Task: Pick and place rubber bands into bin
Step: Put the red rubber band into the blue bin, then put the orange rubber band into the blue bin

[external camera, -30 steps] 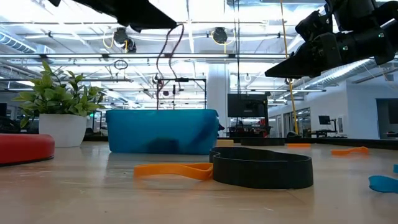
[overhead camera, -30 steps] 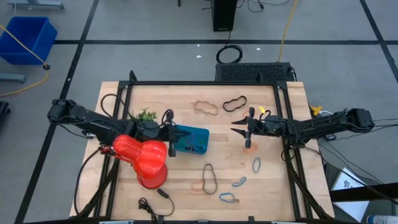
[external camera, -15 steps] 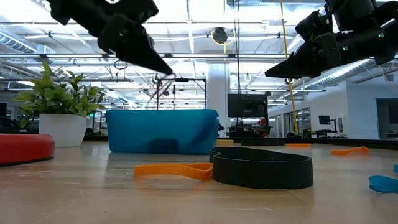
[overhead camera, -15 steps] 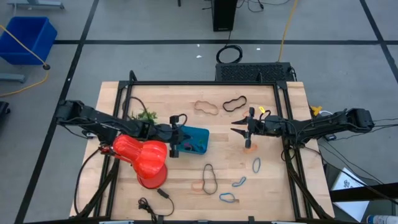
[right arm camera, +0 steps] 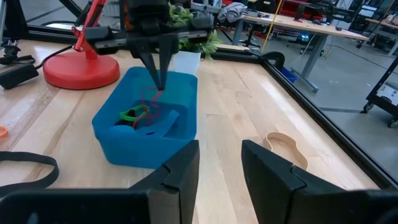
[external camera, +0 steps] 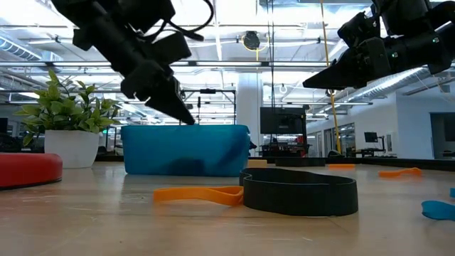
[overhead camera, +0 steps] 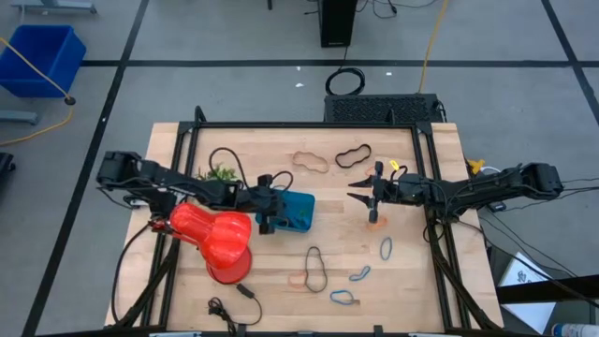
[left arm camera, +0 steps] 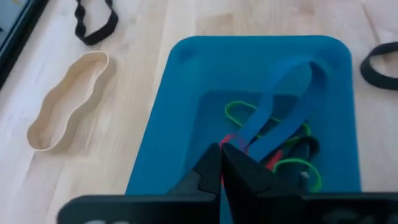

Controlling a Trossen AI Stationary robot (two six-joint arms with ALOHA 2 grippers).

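Left gripper (overhead camera: 266,216) sits over the near-vase end of the bin (overhead camera: 299,200), its fingers (left arm camera: 214,163) pressed together on a thin red rubber band (right arm camera: 151,98) that dangles into the tray. The wrist views show the bin's contents: a wide blue band (left arm camera: 283,112), green loops (left arm camera: 245,109) and a black one. Right gripper (overhead camera: 363,197) hangs above the table well apart from the bin, fingers spread. From overhead, loose bands lie scattered: a tan band (overhead camera: 310,162), a black band (overhead camera: 353,154).
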